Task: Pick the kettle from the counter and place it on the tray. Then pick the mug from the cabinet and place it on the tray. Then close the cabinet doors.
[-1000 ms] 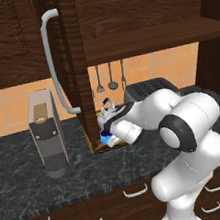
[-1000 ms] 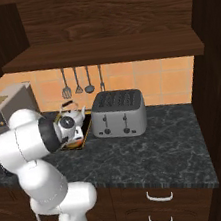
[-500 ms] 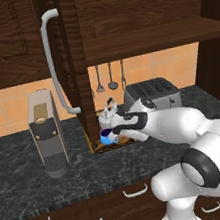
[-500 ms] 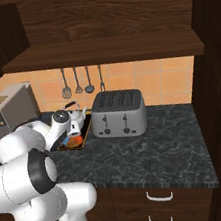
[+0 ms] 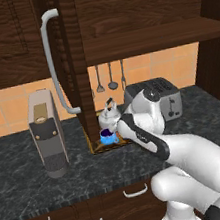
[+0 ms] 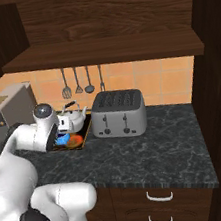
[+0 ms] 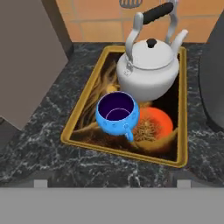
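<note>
The silver kettle [image 7: 148, 65] stands upright at the far end of the gold-rimmed tray [image 7: 127, 152]. The blue mug [image 7: 117, 112] stands upright on the tray just in front of the kettle, its handle turned toward me. My gripper [image 7: 112, 183] is open and empty, drawn back from the mug, with its tips at the view's lower edge. In the left base view my gripper [image 5: 120, 130] sits right of the mug [image 5: 107, 136], with the kettle [image 5: 109, 116] behind. The cabinet door [image 5: 76, 62] stands open edge-on, its bar handle [image 5: 53, 66] facing left. The cabinet shelf [image 6: 103, 50] is bare.
A silver toaster [image 6: 119, 112] stands right of the tray on the dark counter [image 6: 153, 146]. A coffee machine [image 5: 46, 134] stands left of the open door. Utensils [image 6: 77, 82] hang on the tiled wall. Drawers with curved handles [image 6: 159, 196] run below.
My gripper opened and let go of the mug, which now stands on the tray. The hand has pulled back from it and the arm's elbow has swung low.
</note>
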